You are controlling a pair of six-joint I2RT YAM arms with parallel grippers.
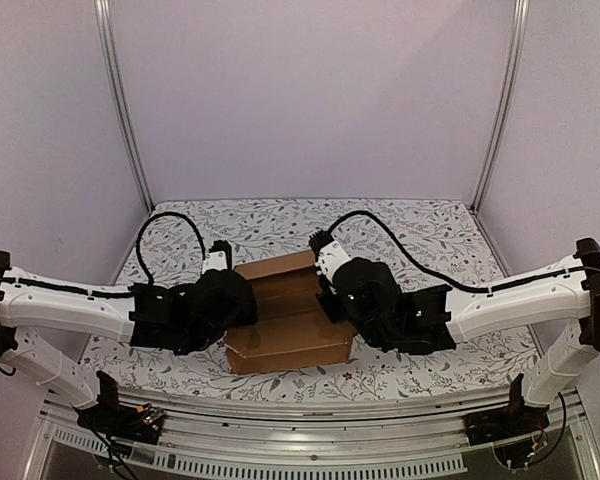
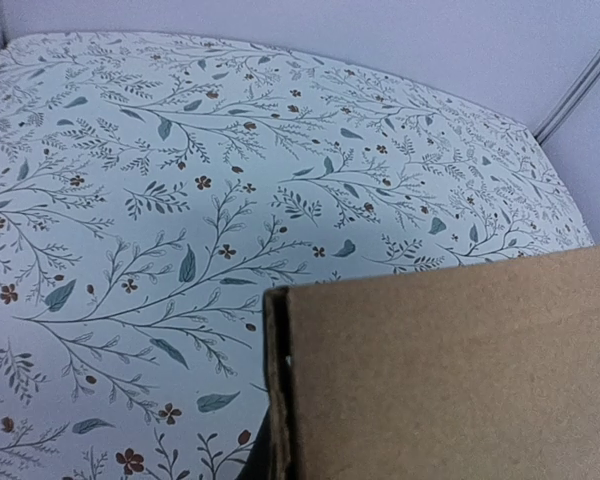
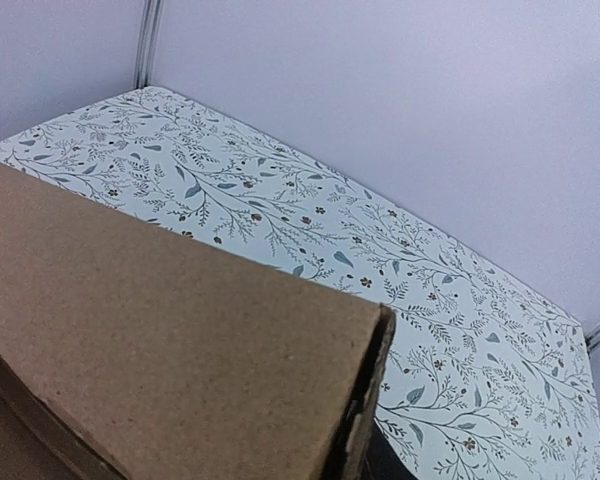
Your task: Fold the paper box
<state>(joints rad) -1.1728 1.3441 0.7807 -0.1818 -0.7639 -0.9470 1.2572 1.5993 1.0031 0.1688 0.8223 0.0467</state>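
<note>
Lying at the middle of the floral tabletop (image 1: 420, 240): paper box (image 1: 288, 320), partly folded, far panels raised. Flanked by left hand (image 1: 228, 303) at its left edge, closed tight, grip on cardboard unclear. Right hand (image 1: 336, 297) against its right edge, fingers hidden, cannot tell how wide.

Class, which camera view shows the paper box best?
The top external view: it shows the paper box nearly whole, with its stepped panels. The left wrist view shows only one flat panel and its edge, close up; the right wrist view likewise shows one panel and a corner.
</note>
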